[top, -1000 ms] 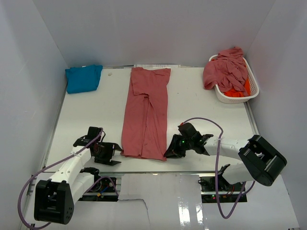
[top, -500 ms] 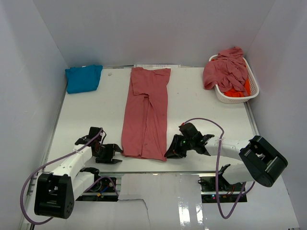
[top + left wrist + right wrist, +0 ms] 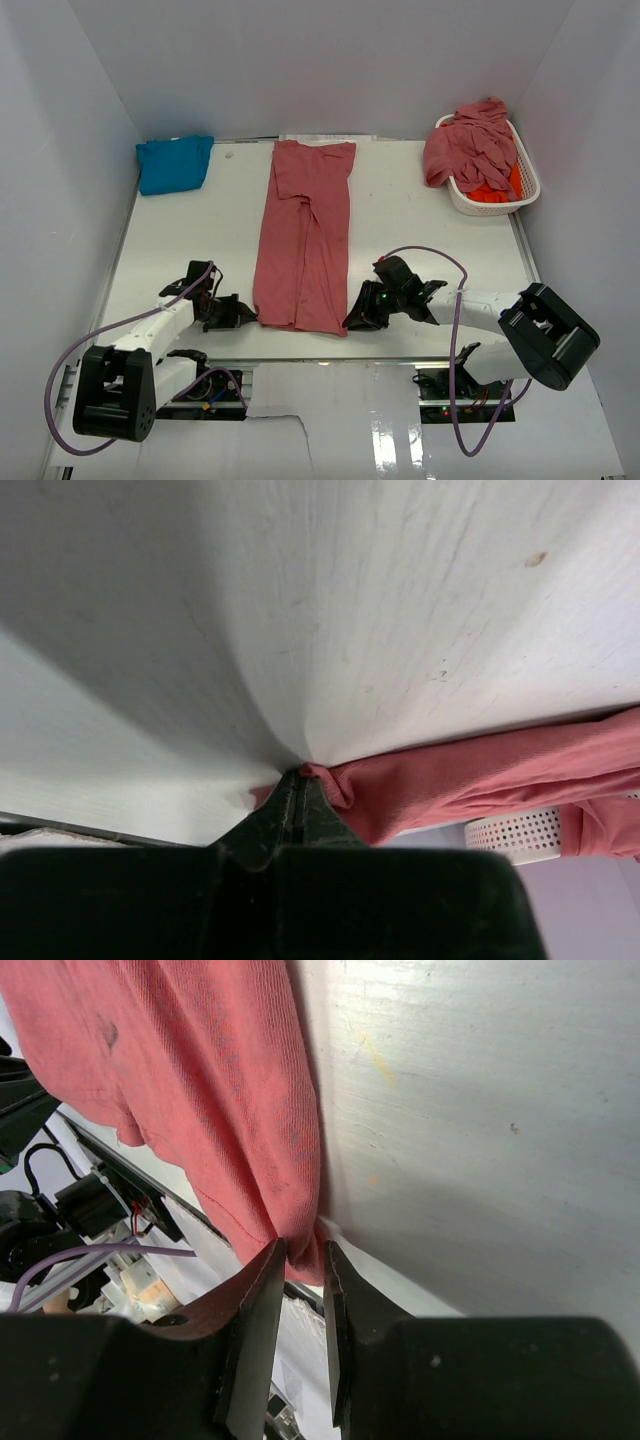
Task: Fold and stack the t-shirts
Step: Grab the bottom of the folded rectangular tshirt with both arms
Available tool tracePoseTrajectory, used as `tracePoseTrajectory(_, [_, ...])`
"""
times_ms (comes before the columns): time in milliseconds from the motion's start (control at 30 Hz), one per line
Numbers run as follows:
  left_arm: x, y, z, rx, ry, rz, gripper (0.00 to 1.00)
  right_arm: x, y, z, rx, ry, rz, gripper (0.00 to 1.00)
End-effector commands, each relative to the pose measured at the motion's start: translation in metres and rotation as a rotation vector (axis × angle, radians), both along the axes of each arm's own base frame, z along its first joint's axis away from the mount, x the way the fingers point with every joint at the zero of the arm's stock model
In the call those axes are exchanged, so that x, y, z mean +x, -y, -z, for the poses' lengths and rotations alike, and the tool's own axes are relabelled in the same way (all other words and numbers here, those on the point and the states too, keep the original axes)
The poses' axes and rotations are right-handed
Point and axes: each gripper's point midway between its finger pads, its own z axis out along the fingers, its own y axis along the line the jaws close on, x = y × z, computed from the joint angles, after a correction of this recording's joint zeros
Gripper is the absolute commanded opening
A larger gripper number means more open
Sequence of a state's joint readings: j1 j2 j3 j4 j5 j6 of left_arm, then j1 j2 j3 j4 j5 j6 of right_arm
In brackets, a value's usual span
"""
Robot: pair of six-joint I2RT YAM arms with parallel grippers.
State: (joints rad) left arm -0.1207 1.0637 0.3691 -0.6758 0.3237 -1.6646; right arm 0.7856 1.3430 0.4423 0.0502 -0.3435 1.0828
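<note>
A long rose-red t-shirt (image 3: 305, 230), folded lengthwise, lies down the middle of the table. My left gripper (image 3: 243, 312) sits at its near left corner. In the left wrist view the jaws (image 3: 300, 776) are pressed together with the shirt's corner (image 3: 345, 790) bunched round their tips. My right gripper (image 3: 350, 322) is at the near right corner, its narrow jaws (image 3: 303, 1260) slightly open around the edge of the same shirt (image 3: 200, 1070). A folded turquoise t-shirt (image 3: 175, 163) rests at the back left. More rose-red t-shirts (image 3: 470, 145) and an orange one (image 3: 495, 192) fill the basket.
The white slatted basket (image 3: 530, 190) stands at the back right against the wall; part of it (image 3: 510, 832) shows in the left wrist view. White walls close in the table on three sides. The near table edge runs just below both grippers.
My left gripper slid right to the shirt's near left corner and closed from open to shut. The right arm and the shirt have stayed put.
</note>
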Motion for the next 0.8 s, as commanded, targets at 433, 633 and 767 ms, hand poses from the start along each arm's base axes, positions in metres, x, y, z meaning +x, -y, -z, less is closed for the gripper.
tracePoseTrajectory(433, [-0.006,-0.018,-0.023,0.111,-0.139,-0.049,0.00,-0.001,-0.001,0.000,0.012,-0.001,-0.013,0.29])
tracePoseTrajectory(633, [-0.034,-0.020,-0.025,0.122,-0.313,-0.080,0.00,-0.002,-0.001,0.000,0.015,-0.002,-0.015,0.29])
tracePoseTrajectory(767, [-0.052,-0.016,-0.019,0.104,-0.440,-0.086,0.00,-0.001,-0.001,-0.001,0.016,0.001,-0.014,0.29])
